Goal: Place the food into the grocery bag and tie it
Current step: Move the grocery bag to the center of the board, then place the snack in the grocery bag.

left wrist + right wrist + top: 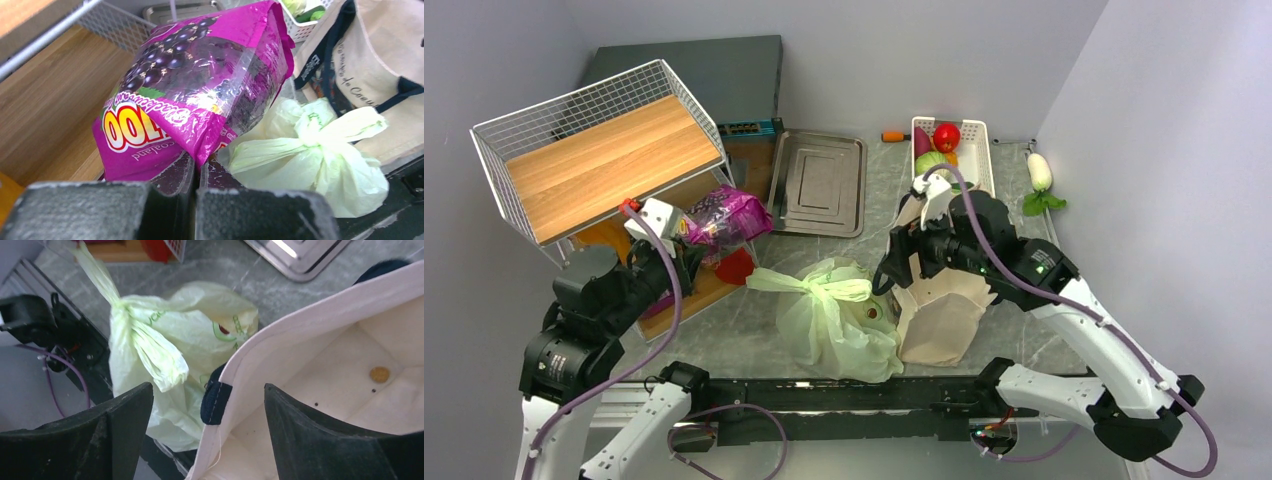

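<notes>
"Where's the grocery bag [839,315]?"

"There's one, lying just left of the right gripper [206,390]. Its handles look knotted, and the tail stretches toward the left gripper [196,170]. The right is nearer."

"Jaws?"

"Right's are spread, straddling the rim of the one canvas tote [939,310]. Left's are clamped on one magenta grape packet [200,90], with the bag off to its right."

Plain pale grey walls [874,50] close in the desk [754,325] at its far, left and right edges and meet behind both far corners. The desk top is grey with marble veining. At the far left corner, a white wire rack [499,165] carries a sloping wooden shelf [604,165]. The light is soft and even.
</notes>
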